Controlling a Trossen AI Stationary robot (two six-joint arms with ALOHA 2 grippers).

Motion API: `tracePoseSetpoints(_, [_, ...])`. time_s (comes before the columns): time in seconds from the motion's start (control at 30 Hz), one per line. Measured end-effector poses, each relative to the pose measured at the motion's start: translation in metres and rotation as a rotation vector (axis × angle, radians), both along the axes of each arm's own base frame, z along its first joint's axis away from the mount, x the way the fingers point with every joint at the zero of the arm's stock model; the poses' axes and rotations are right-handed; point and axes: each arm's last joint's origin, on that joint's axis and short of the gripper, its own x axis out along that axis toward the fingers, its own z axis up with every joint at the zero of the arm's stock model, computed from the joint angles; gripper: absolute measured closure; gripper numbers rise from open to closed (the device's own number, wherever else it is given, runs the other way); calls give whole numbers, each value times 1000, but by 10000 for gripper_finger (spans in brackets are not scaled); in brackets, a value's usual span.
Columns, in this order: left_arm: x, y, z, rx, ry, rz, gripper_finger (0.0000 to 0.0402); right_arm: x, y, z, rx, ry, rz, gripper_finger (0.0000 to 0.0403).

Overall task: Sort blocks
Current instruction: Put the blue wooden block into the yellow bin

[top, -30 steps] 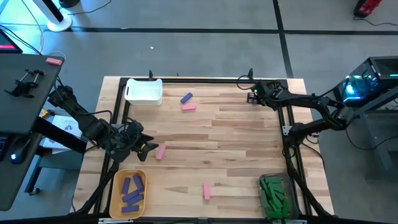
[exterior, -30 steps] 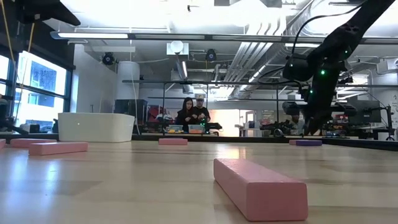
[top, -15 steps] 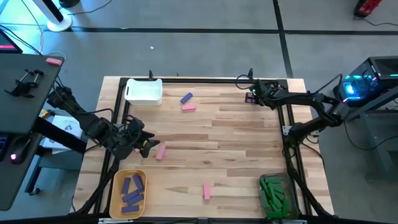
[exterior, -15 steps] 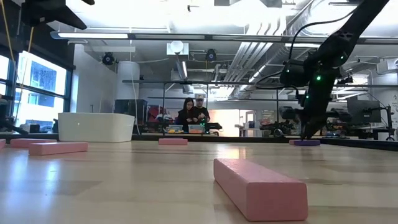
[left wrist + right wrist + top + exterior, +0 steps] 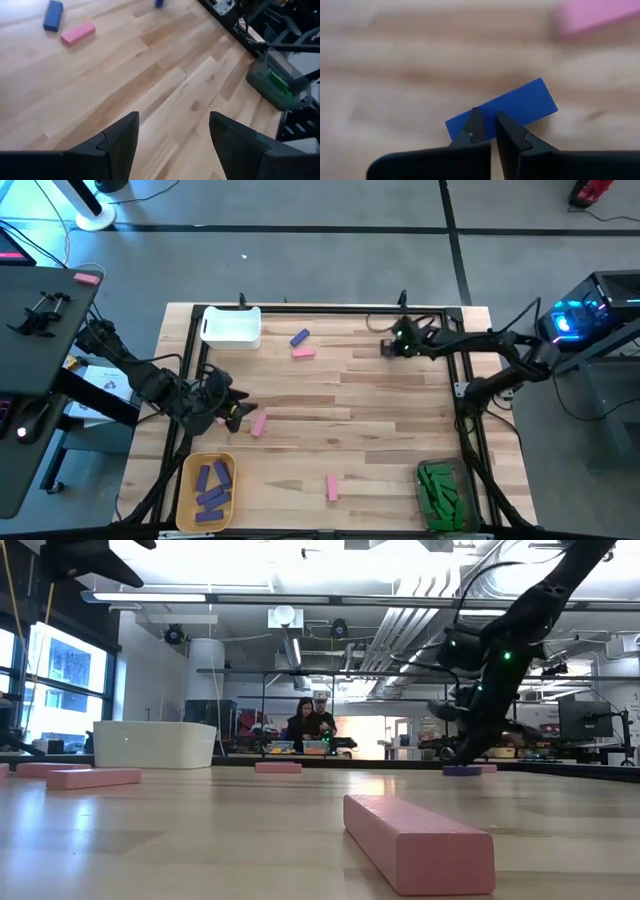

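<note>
Wooden tabletop [image 5: 390, 410], near edge to far: yellow bin [image 5: 207, 492] at the left corner holding purple blocks [image 5: 212, 485]; clear bin [image 5: 440, 496] at the right corner holding green blocks [image 5: 437, 484]; one pink block [image 5: 331, 487] between them. Mid-table: left gripper [image 5: 240, 415], jaws spread and empty, just beside a pink block [image 5: 259, 424]. Far side: white bin [image 5: 232, 326]; a purple block [image 5: 299, 337] and pink block [image 5: 303, 352] near it; right gripper [image 5: 386, 347], fingers pressed together, tips low at a small purple block [image 5: 470, 770] – grip cannot be told
</note>
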Motion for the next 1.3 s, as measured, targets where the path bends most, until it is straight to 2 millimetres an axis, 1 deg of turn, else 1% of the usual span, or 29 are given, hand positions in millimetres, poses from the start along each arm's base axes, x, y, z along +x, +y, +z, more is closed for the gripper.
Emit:
tracePoseSetpoints(0.1, [1,3,0,34,-3,14,172,18,26,0,38,-51,120,403])
tracePoseSetpoints(0.2, [4,7,1,77,1,20,172,36,57,1,76,-109,246,403])
tracePoseSetpoints(0.3, [10,12,2,145,7,19,172,47,88,2,113,-155,310,403])
tracePoseSetpoints(0.4, [20,16,3,196,-3,13,172,53,120,2,187,-202,347,403])
tracePoseSetpoints(0.5, [32,18,3,240,-3,-19,172,54,151,2,256,-204,451,403])
tracePoseSetpoints(0.57, [41,18,1,271,4,-48,172,52,167,2,308,-184,547,403])
tracePoseSetpoints(0.63, [49,19,-1,303,19,-86,172,48,178,1,364,-155,627,403])
tracePoseSetpoints(0.73, [62,19,-7,335,49,-155,172,46,186,1,408,-139,755,403])
tracePoseSetpoints(0.83, [73,20,-12,348,72,-232,172,47,188,6,410,-104,866,403])
tracePoseSetpoints(0.93, [82,20,-17,347,87,-299,172,52,183,14,380,-62,924,403])
tracePoseSetpoints(1.0, [85,20,-19,331,88,-324,172,57,177,19,352,-68,904,403])
tracePoseSetpoints(1.03, [85,20,-19,320,89,-332,172,60,174,22,350,-82,863,403])
tracePoseSetpoints(1.1, [86,20,-19,292,83,-338,172,64,168,25,349,-108,725,403])
tracePoseSetpoints(1.13, [85,20,-20,282,82,-337,172,64,165,25,352,-112,627,403])
tracePoseSetpoints(1.23, [84,18,-18,255,70,-326,172,66,155,24,349,-187,228,403])
tracePoseSetpoints(1.27, [84,18,-19,244,67,-318,172,68,153,24,340,-233,135,403])
tracePoseSetpoints(1.3, [84,18,-19,231,64,-309,172,71,151,25,328,-280,98,403])
